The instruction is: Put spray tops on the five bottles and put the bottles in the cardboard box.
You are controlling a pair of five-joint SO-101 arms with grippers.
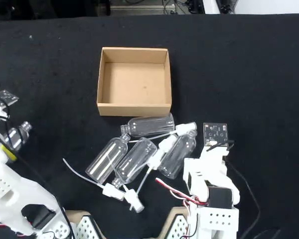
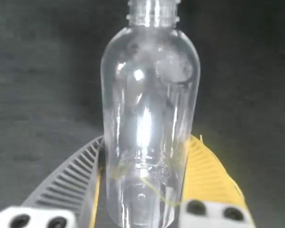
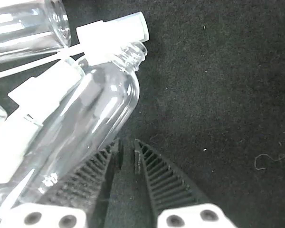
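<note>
One bottle point(image 2: 149, 109) clamped in left gripper point(image 2: 147, 147); right gripper point(image 3: 127, 147) closed, empty.
Hold the neck point(image 2: 152, 12) steady and clear for capping.

The cardboard box point(image 1: 134, 108) stands open at the top, its floor bare. Against its near wall four lying bottles point(image 1: 150, 125) and loose spray tops point(image 1: 120, 193) crowd the desk point(image 1: 249, 69); the right claw point(image 3: 127, 142) sits at this heap's right edge. Beside and behind the box the desk is open.
</note>
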